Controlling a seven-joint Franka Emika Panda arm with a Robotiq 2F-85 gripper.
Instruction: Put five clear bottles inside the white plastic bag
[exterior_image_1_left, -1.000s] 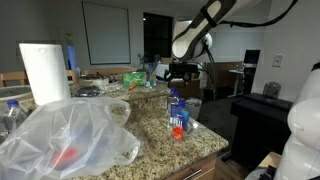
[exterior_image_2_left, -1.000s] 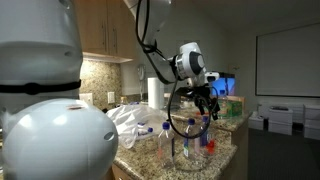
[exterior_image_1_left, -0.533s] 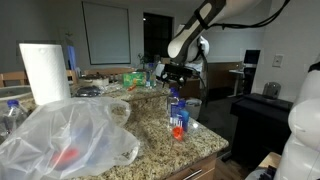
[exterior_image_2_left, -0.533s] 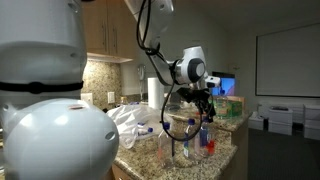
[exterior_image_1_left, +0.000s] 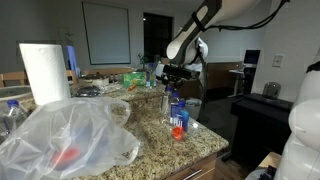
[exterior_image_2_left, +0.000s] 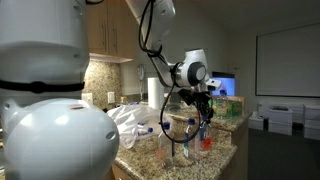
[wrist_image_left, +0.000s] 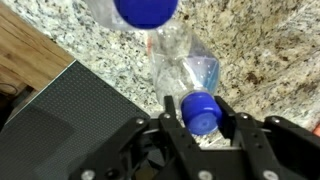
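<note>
The jaws are closing on the blue cap of a clear bottle (wrist_image_left: 200, 106) (another bottle (wrist_image_left: 146, 10) is standing just beside) on the granite worktop (wrist_image_left: 262, 50).

Blue-capped clear bottles (exterior_image_1_left: 177, 112) standing upright, clustered together, crinkled translucent white plastic bag (exterior_image_1_left: 65, 140) slumped apart from them

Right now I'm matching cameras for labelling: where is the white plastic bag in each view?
In an exterior view: white plastic bag fills the lower left.
In an exterior view: it lies left of centre.
Wrist view: not in it.
Shared landmark: paper-towel roll by it.
</note>
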